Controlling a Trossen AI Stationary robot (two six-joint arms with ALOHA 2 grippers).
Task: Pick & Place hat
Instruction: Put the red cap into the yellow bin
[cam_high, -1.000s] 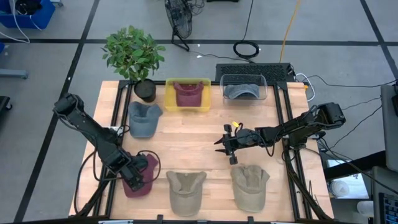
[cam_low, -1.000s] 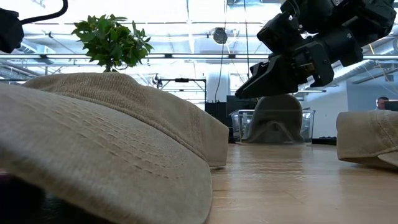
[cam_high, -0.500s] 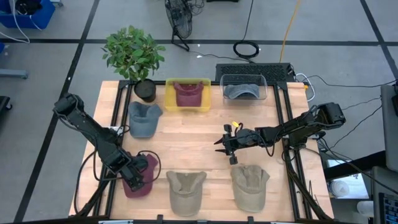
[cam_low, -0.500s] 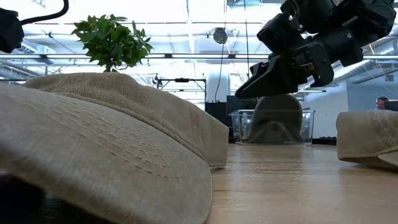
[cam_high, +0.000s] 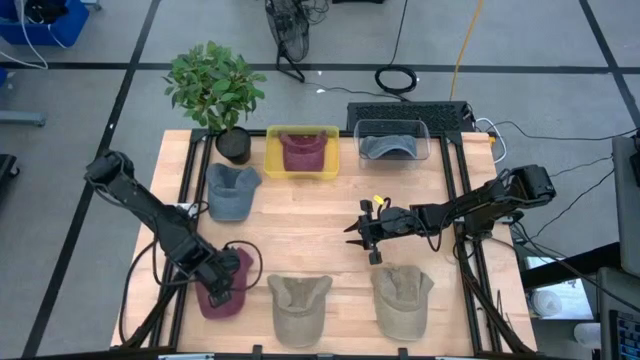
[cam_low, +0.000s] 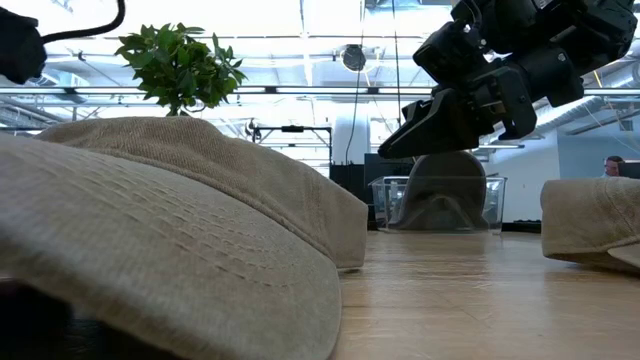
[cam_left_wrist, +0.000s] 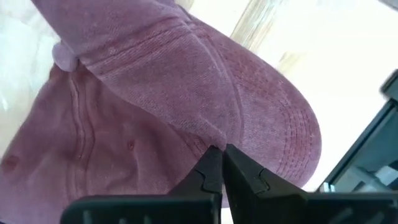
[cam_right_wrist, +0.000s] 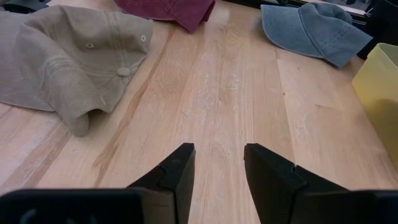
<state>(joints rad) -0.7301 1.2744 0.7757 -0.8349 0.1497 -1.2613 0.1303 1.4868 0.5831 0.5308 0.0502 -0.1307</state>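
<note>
the left gripper (cam_high: 222, 288) is pinching, fingers together, what looks like a thin fold of the maroon hat (cam_high: 228, 287) at the table's (cam_high: 310, 215) near left corner; such a shallow bite may be slipping when lifted. farther off, the right gripper (cam_high: 362, 232) is hovering mid-table, fingers apart.

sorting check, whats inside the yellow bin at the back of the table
The yellow bin holds one maroon hat, lying flat. Anything beneath that hat is covered and cannot be seen.
</note>
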